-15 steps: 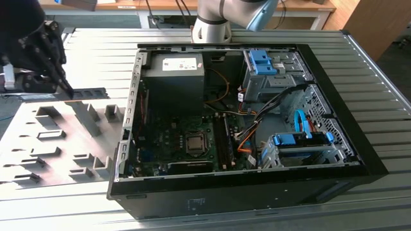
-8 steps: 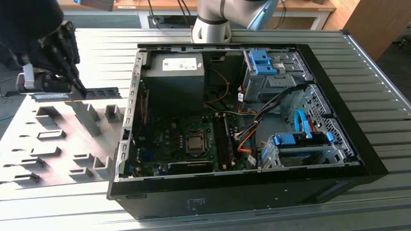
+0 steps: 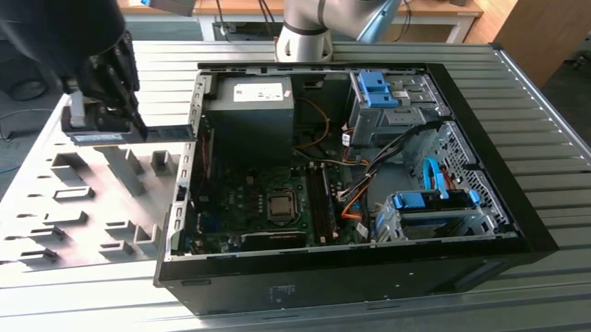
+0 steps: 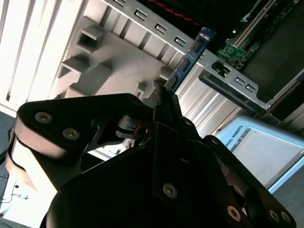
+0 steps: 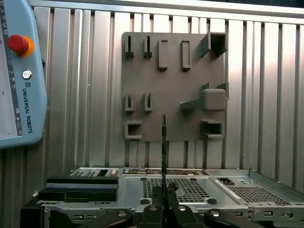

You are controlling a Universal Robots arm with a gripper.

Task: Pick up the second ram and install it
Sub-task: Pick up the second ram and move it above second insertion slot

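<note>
Clasping second ram [image 4: 190,59], pincer [image 4: 164,100] beside open case [image 3: 323,290].

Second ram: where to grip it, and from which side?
Pinch the second ram across its two flat faces around the middle of its length, coming in from above over its long edge. It is thin and flat, so the faces likely give the most contact, and the rest is left free. The hand is shut on it this way.

Both wrist views behind end effector [image 5: 164,194]

Robotics lab — slatted metal bench [image 3: 93,304], opened computer case [image 3: 351,273]
</note>
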